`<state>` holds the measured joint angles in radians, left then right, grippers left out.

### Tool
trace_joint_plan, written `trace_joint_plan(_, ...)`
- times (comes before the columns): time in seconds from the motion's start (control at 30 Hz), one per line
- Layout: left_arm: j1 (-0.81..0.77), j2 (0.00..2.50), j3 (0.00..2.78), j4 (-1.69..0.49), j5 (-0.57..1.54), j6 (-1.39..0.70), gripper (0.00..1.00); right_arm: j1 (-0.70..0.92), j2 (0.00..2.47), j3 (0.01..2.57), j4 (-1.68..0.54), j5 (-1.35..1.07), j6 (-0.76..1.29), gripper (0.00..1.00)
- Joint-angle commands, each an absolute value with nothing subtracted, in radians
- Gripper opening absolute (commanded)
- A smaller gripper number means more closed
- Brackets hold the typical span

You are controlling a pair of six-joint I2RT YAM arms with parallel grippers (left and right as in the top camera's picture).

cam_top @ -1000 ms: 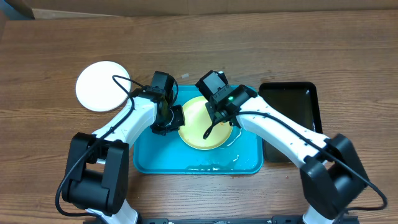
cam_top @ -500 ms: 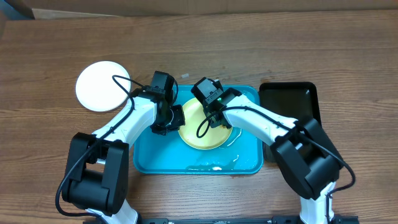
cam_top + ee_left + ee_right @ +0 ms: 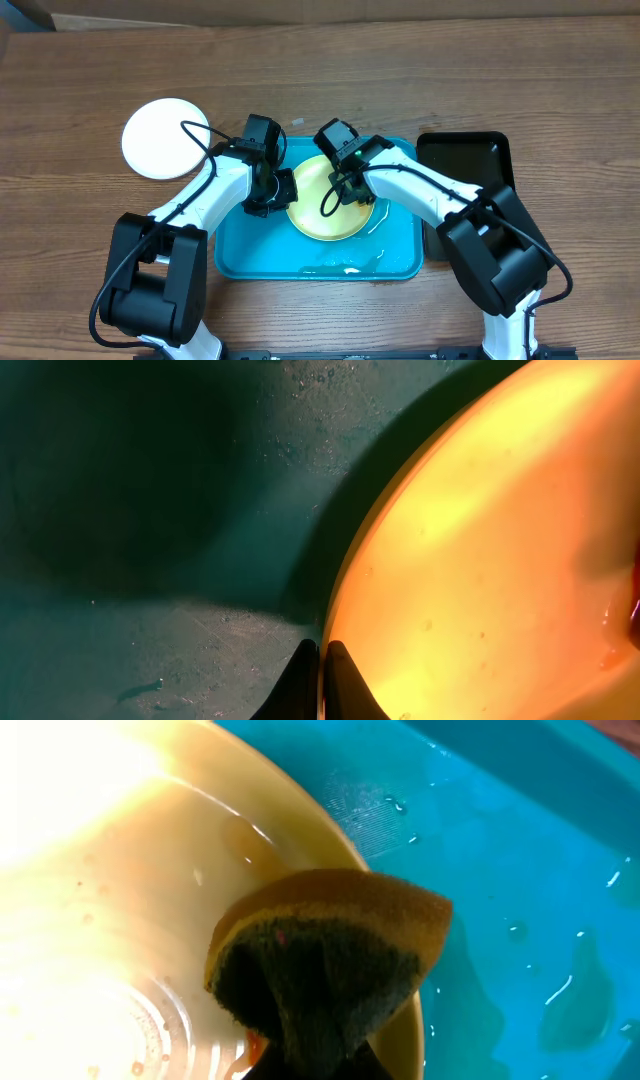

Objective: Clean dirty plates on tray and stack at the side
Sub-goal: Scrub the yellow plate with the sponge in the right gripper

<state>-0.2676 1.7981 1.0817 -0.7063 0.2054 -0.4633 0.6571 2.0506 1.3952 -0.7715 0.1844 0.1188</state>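
Plate (image 3: 325, 208) in tray (image 3: 250, 255): rim pinched in the narrow jaws of left gripper (image 3: 320, 665); sponge (image 3: 330, 950), clamped by right gripper (image 3: 338, 188), pressed onto it.

You are at a robot lab bench, not a home kitchen: the left arm (image 3: 205, 195) and right arm (image 3: 430, 195) stand at the near edge of a plain wood-grain table (image 3: 450, 80), with cables (image 3: 195, 135) looping along them. Kitchenware is laid out on it: a turquoise tray (image 3: 235, 262) holding a yellow plate (image 3: 320, 222), a black tray (image 3: 465, 160) beside it and a white plate (image 3: 160, 138) apart.

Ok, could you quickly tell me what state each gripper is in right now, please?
Left gripper: shut on the yellow plate's rim.
Right gripper: shut on the sponge, against that plate.
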Motion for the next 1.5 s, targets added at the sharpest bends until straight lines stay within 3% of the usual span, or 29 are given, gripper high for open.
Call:
trace_joint_plan(0.0,-0.27,1.806,1.082,-0.702,0.199,-0.452,0.04,0.643,2.088,1.377,-0.788,0.071,0.1,0.04)
trace_joint_plan(0.47,-0.27,1.806,1.082,-0.703,0.173,-0.448,0.05,0.615,2.088,1.383,-0.78,0.07,0.097,0.04)
trace_joint_plan(0.7,-0.27,1.806,1.082,-0.703,0.172,-0.448,0.05,0.598,2.088,1.378,-0.764,-0.002,0.289,0.04)
trace_joint_plan(1.47,-0.27,1.806,1.082,-0.701,0.172,-0.448,0.06,0.628,2.089,1.332,-0.632,-0.461,0.318,0.04)
